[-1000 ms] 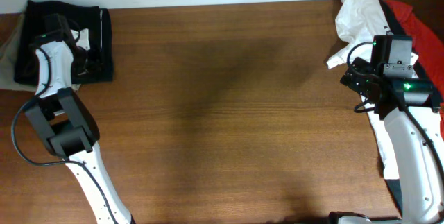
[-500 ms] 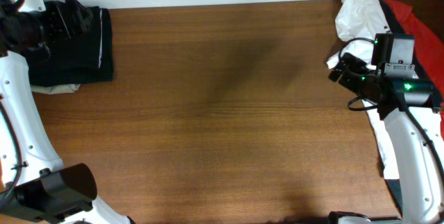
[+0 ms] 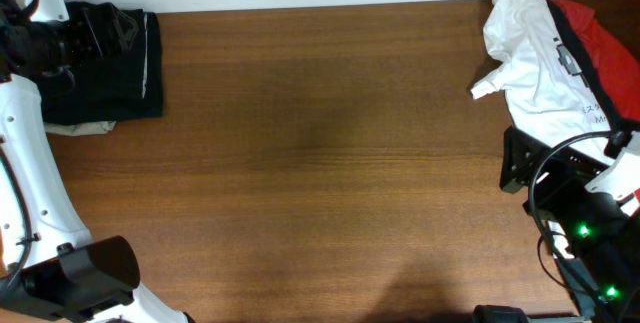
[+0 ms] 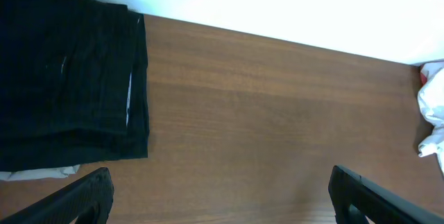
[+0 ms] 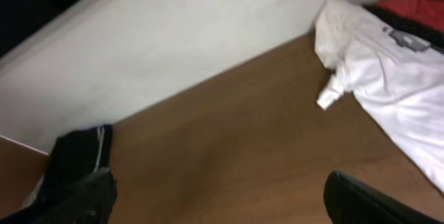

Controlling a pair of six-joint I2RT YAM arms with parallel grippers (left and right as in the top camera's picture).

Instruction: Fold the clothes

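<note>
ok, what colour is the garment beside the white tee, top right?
Red. The garment lies just past the white tee; the overhead view shows it best.

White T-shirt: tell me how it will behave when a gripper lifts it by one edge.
Probably floppy: the T-shirt lies crumpled in soft folds, so it should drape and sag. Likely light, being thin cloth. It lies against the red garment, so lifting may drag that along.
</note>
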